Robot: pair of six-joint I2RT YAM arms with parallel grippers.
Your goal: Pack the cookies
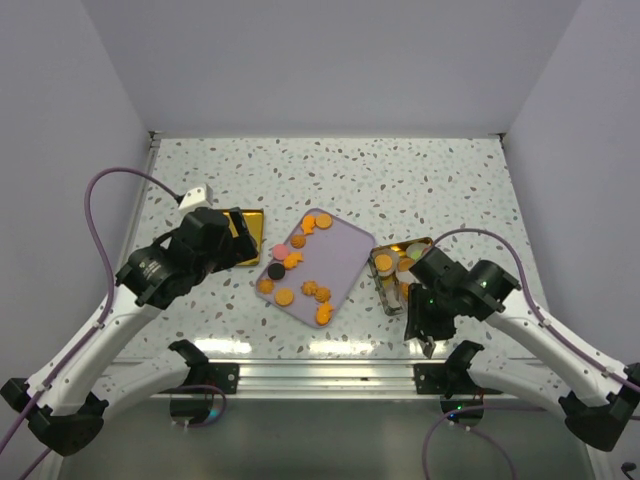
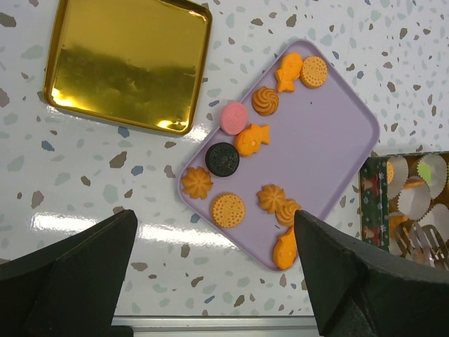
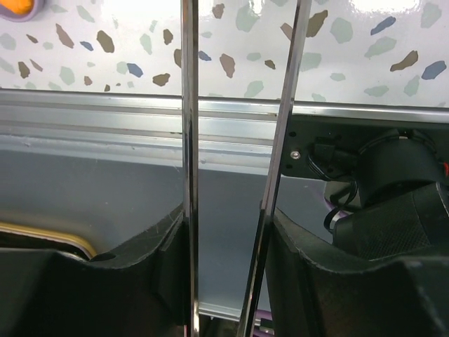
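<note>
Several orange cookies (image 2: 228, 209), plus a pink cookie (image 2: 233, 117) and a black one (image 2: 222, 159), lie on a lilac tray (image 2: 330, 140). The same tray (image 1: 345, 250) sits mid-table in the top view. My left gripper (image 2: 215, 219) hangs open to the left of the tray, holding nothing. In the top view the left gripper (image 1: 225, 240) is over the gold lid. My right gripper (image 3: 228, 232) holds metal tongs (image 3: 188, 140), whose two blades stand apart and point at the table's near rail. The right gripper (image 1: 422, 325) is just in front of the cookie tin (image 1: 388, 292).
A shiny gold lid (image 2: 126, 63) lies left of the tray. The open tin holds white paper cups (image 2: 414, 200), some with cookies (image 1: 384, 263) in them. An aluminium rail (image 3: 105, 112) runs along the table's near edge.
</note>
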